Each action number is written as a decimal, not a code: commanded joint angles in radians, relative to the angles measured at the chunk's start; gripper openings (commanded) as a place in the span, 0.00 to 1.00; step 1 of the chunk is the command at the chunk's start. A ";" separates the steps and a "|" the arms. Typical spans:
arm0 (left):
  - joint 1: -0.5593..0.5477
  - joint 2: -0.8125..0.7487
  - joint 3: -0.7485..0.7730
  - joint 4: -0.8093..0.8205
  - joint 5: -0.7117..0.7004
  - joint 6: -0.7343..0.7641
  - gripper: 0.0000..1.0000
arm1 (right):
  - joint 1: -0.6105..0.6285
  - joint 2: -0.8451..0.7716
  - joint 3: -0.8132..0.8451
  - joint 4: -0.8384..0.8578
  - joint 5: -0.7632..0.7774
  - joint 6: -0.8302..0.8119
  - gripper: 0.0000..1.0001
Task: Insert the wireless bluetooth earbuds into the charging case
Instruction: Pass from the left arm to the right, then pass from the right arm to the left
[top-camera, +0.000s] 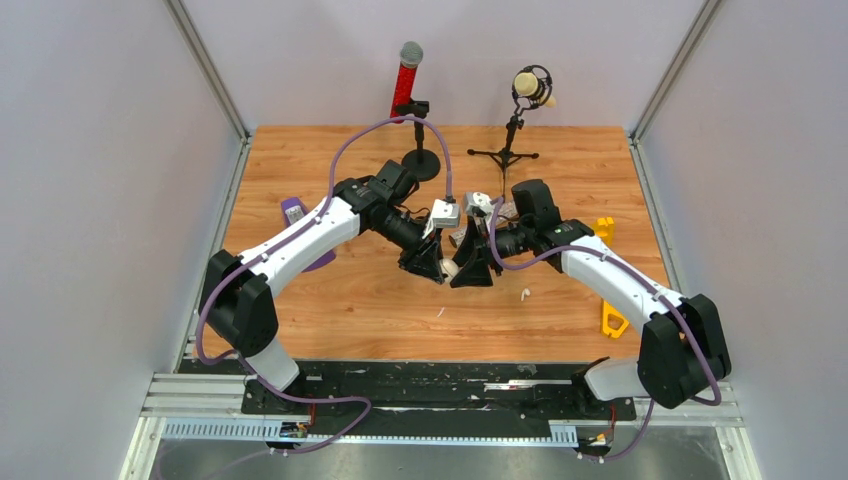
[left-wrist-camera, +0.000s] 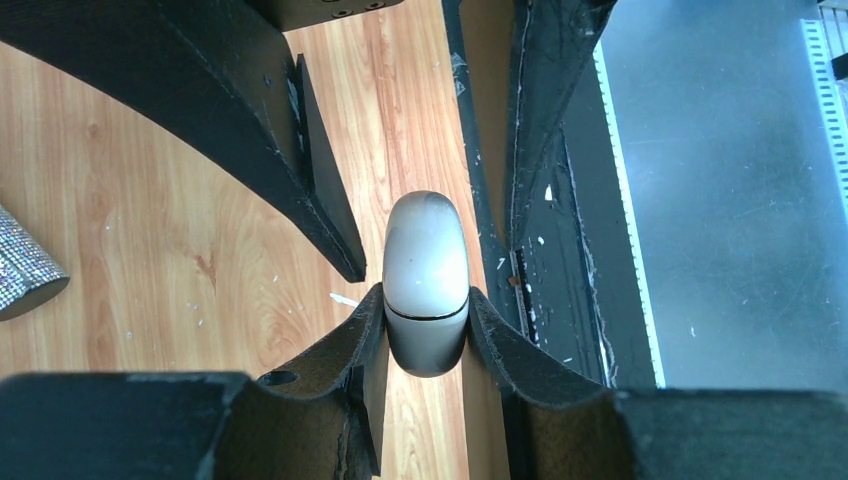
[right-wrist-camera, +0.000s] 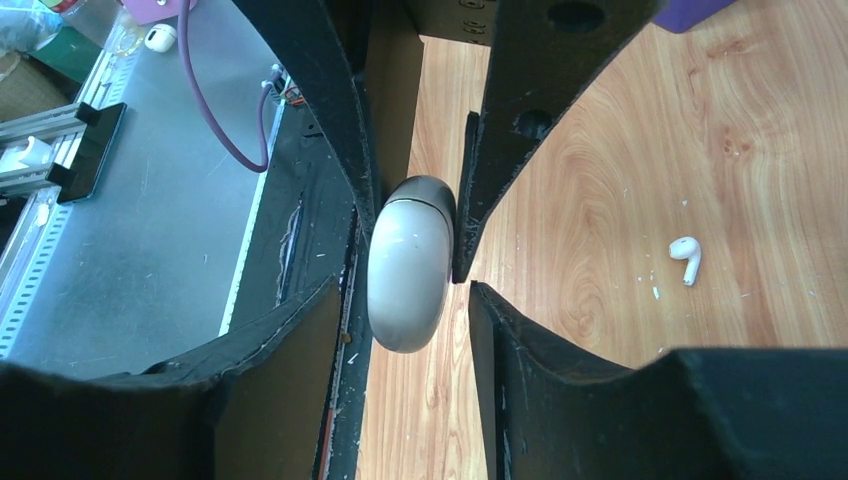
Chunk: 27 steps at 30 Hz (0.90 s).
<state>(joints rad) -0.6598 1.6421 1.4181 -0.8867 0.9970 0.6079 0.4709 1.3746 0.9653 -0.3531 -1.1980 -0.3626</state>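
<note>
Bright, even overhead light — only soft shadows on the table (top-camera: 380, 300). Wrist views sharp mid-frame, near foreground dark, soft; mild sheen on the charging case (left-wrist-camera: 427, 260).

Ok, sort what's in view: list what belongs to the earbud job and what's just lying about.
Job:
- charging case, closed, clamped in the left gripper
- white earbud, loose on the table

Lying about:
- red microphone on its stand
- cream microphone on its tripod
- yellow object
- purple object
</note>
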 joint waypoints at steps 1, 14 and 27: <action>-0.005 -0.018 0.010 0.004 0.041 0.005 0.10 | 0.009 -0.009 0.008 0.055 -0.048 0.005 0.49; -0.004 -0.059 -0.014 0.017 0.030 0.028 0.52 | 0.009 -0.062 0.008 0.055 -0.017 -0.005 0.24; 0.075 -0.271 0.023 0.232 -0.352 -0.131 1.00 | -0.099 -0.246 0.090 0.010 0.159 -0.034 0.24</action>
<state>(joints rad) -0.6205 1.4456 1.3857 -0.7700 0.8139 0.5816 0.4168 1.1549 0.9890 -0.3443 -1.0966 -0.3721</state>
